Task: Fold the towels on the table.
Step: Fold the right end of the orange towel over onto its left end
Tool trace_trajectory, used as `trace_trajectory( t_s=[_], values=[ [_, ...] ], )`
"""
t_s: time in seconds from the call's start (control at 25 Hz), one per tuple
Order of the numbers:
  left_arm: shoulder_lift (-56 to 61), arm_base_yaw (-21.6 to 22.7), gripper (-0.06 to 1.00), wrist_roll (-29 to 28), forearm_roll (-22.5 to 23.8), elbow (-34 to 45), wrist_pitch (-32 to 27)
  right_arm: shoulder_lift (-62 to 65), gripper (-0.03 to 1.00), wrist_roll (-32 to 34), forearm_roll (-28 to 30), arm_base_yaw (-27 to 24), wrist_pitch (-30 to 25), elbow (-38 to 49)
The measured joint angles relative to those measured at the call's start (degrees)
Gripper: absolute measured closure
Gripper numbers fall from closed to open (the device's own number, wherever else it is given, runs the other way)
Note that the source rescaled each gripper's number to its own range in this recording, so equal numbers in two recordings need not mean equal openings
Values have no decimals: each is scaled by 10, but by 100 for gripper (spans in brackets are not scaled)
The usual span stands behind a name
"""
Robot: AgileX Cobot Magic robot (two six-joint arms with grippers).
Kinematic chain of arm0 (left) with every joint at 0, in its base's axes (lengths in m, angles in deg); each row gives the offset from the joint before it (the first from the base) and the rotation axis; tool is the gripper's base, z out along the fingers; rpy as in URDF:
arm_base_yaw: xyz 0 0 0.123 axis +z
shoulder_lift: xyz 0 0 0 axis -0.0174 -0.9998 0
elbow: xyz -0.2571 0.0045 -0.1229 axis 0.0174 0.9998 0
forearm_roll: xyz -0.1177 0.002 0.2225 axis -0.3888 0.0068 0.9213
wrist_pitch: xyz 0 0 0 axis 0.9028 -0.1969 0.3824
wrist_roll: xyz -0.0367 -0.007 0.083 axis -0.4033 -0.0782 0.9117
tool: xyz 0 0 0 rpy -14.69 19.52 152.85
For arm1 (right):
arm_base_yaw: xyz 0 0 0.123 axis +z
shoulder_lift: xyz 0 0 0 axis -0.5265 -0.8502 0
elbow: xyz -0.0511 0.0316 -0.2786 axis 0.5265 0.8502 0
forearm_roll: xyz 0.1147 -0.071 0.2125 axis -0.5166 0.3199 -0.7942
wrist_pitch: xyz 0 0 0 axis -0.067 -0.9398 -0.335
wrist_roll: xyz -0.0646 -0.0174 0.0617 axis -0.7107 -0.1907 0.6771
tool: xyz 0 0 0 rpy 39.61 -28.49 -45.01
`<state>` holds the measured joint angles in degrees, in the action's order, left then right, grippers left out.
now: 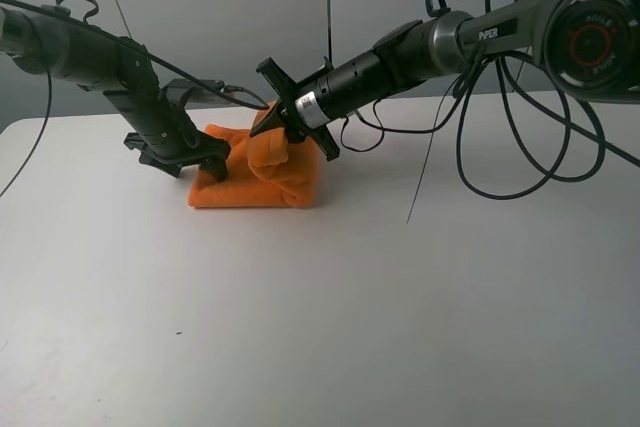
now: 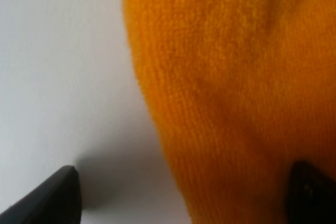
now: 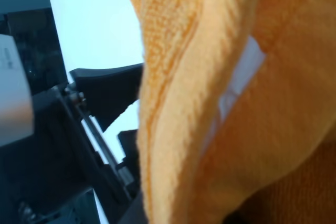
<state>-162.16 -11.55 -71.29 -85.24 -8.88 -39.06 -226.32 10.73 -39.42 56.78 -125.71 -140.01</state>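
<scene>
Upper centre, the right gripper point(image 1: 280, 132) pinches the towel point(image 1: 250, 190) aloft; the left gripper point(image 1: 208, 162), spread wide, straddles its edge; best lay the fold squarely, edges matched.

grey panelled wall point(image 1: 220, 7), soft even light

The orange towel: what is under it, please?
Only the white table shows around the orange towel, which lies on it. Whatever is beneath the bunched cloth is covered and cannot be seen.
</scene>
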Motion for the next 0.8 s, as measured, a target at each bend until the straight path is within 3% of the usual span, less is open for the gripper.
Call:
trace_trajectory(
  t_s=[0.64,0.8],
  values=[
    [6,0,-5,1,1,0,4,-6,93,-17,33,6,35,0],
    [28,0,-6,1,28,5,-14,-6,93,-19,33,6,36,0]
  ],
)
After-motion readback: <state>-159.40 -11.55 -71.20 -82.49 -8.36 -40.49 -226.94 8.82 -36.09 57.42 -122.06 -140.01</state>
